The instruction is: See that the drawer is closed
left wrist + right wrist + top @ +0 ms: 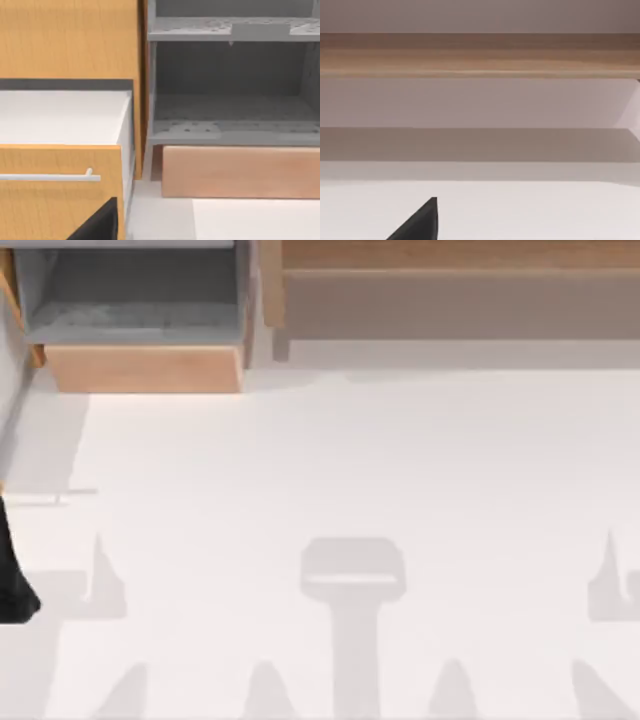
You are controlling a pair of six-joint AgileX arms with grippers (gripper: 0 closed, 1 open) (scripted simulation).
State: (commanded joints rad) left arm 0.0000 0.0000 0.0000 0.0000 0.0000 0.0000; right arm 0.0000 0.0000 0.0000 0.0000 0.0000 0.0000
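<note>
Drawer (pixel 143 368) stands pulled out, far from left gripper (pixel 15 595) (grip state unclear).

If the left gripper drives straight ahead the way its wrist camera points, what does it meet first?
Probably the drawer: its tan front panel sits ahead across bare table, still pulled out. Depth is unclear, and an orange cabinet with a handle stands close alongside.

My white desk (pixel 350 470) carries the drawer (pixel 143 368) at its far left and the wide wooden cabinet (pixel 460 300) beside it.
</note>
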